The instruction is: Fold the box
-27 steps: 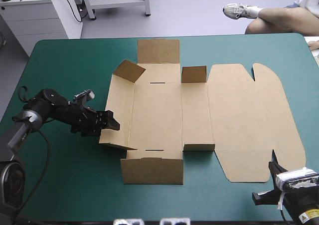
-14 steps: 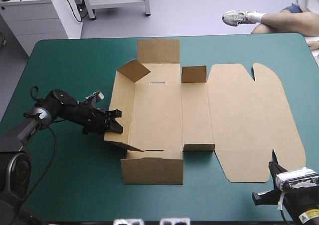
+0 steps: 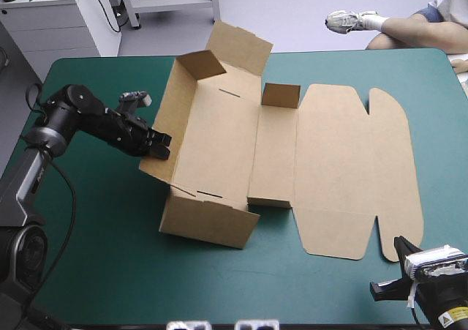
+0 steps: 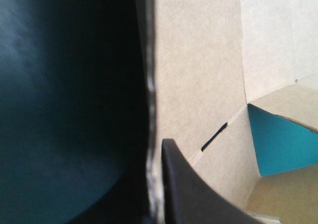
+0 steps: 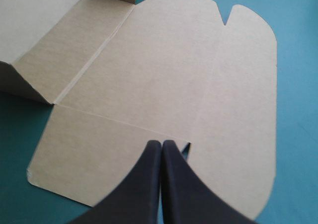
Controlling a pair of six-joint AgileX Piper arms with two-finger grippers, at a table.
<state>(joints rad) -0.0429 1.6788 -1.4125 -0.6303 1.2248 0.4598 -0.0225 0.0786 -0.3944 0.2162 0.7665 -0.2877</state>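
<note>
The teal-green surface (image 3: 95,227) fills your high view, and on it lies the box (image 3: 219,140), a cut sheet of brown board partly raised. Your left end effector (image 3: 159,144) is at the box's left wall (image 3: 170,118), which stands up tilted ahead of it. Beside that end effector, toward the robot, the near wall (image 3: 208,220) is upright; on its other side the far flap (image 3: 240,46) leans up. The broad lid panel (image 3: 358,169) lies flat, well beyond the left end effector and just ahead of your right end effector (image 3: 400,244), which sits low at the near right corner.

In the left wrist view, the left end effector (image 4: 158,149) is pinching the edge of the wall: one black finger (image 4: 194,194) lies on the inner face, the board's edge beside it. A narrow slot (image 4: 214,137) shows just ahead.

In the right wrist view, the right end effector (image 5: 161,143) has its fingers pressed together in one arch, holding nothing, their tip over the near edge of the flat lid panel (image 5: 164,60).
</note>
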